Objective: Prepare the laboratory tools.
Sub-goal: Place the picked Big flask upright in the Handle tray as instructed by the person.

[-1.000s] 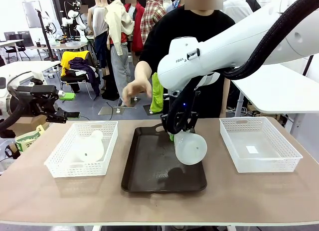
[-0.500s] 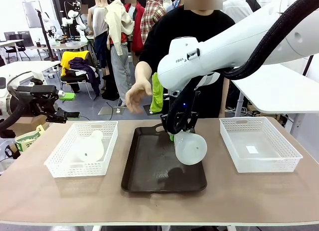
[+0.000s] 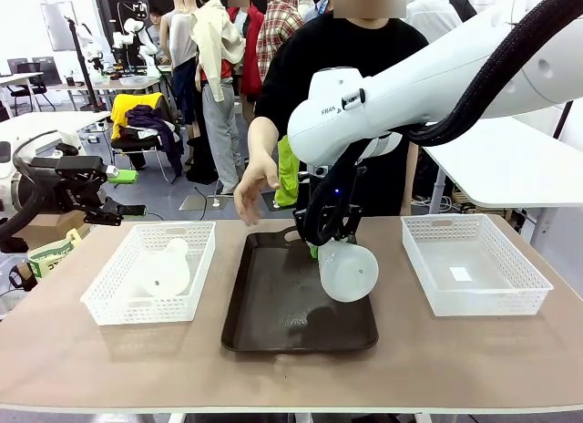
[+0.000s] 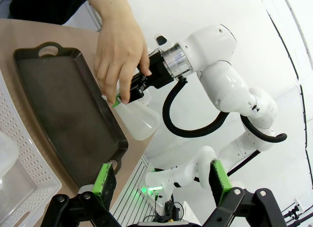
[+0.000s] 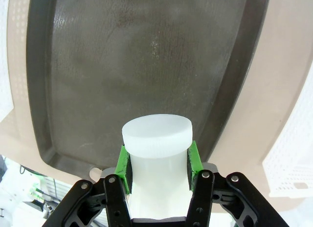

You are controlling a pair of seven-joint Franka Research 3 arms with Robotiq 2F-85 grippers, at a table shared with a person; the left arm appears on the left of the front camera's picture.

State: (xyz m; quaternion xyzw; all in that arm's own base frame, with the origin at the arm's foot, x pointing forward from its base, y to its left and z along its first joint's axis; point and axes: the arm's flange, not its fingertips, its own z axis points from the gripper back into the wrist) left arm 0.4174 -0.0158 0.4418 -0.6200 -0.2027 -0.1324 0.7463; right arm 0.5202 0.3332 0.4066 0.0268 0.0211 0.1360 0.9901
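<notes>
Your right fingers [image 5: 123, 168] were clamped on the neck of a flask [image 3: 349, 271], which hung tilted over the right half of the tray [image 3: 273, 300], its wide base turned down and toward you, apparently clear of the tray floor. Your left fingers [image 4: 104, 180] stood wide apart off the left end of the surface [image 3: 109, 359], holding nothing. The second flask [image 3: 162, 275] lay in the left basket [image 3: 100, 300].

To set this one down well, you likely needed to roll the wrist until the base sat level, lower it onto bare tray away from the rim, and let go only once it stood flat. A person's hand [image 3: 255, 188] hovered near the tray's far left corner, so a slow descent looked wise.
</notes>
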